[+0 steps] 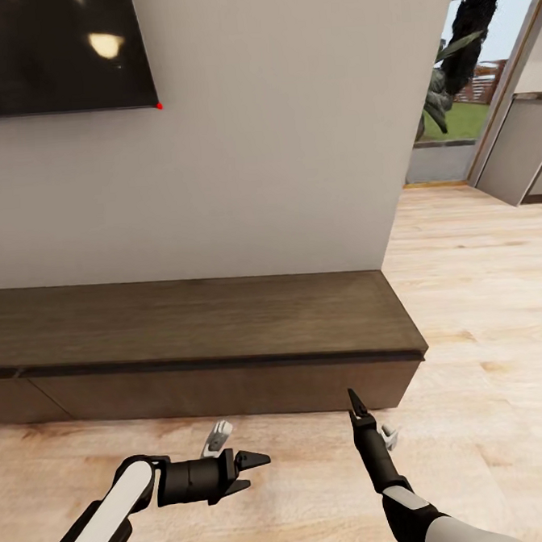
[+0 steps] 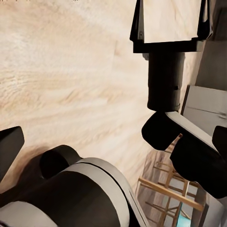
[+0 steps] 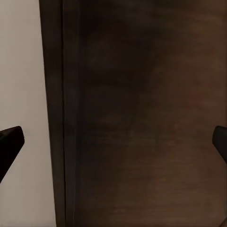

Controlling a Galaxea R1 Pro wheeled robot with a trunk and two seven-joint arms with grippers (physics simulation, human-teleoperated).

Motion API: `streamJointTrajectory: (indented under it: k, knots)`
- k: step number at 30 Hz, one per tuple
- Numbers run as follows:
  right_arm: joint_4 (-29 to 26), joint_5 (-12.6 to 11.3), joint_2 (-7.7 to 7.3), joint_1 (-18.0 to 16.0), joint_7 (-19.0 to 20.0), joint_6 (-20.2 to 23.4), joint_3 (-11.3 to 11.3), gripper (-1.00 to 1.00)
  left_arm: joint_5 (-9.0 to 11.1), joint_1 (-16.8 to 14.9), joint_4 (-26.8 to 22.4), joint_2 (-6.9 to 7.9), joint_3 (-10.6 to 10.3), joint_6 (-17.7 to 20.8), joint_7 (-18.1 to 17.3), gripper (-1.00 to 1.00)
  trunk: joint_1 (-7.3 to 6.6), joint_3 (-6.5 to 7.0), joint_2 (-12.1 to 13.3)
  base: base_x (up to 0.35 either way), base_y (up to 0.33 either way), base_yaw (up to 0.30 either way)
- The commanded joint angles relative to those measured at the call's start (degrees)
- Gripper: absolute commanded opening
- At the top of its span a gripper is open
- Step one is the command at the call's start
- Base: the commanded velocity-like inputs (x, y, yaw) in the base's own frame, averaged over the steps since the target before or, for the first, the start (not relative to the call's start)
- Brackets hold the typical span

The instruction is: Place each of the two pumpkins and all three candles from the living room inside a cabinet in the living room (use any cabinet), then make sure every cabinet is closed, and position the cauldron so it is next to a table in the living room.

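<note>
The long, low dark-brown cabinet [image 1: 194, 329] stands against the wall in the head view, its plain fronts flush and shut. My right gripper [image 1: 358, 406] points at the front of the cabinet near its right end, close to it. In the right wrist view its fingers stand wide apart and empty before the dark wood of the cabinet [image 3: 142, 118]. My left gripper [image 1: 251, 471] hovers low over the floor, turned toward the right arm, open and empty. The left wrist view shows the right gripper [image 2: 170, 28] from the side. The pumpkins, candles, cauldron and table are out of view.
A black TV [image 1: 53, 52] hangs on the pale wall [image 1: 294, 140] above the cabinet. Light wooden floor [image 1: 483, 305] runs in front and to the right, past the wall's corner toward a glass opening with a plant [image 1: 458, 56] and grey cupboards [image 1: 522, 156].
</note>
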Motion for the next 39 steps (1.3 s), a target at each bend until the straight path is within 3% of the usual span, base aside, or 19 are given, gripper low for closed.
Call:
streamJointTrajectory:
  k: [1, 39]
  knots:
    - [0.1, -0.3, 0.00, 0.0, 0.1, -0.5, 0.5, 1.00, 0.1, 0.0, 0.0, 0.05, -0.1, 0.1, 0.0, 1.00, 0.00, -0.05, 0.0, 0.153, 0.022, 0.000]
    - [0.1, -0.3, 0.00, 0.0, 0.1, -0.6, 0.5, 1.00, 0.1, 0.0, -0.3, 0.05, -0.2, 0.1, 0.0, 1.00, 0.00, -0.05, 0.0, 0.103, 0.005, 0.000]
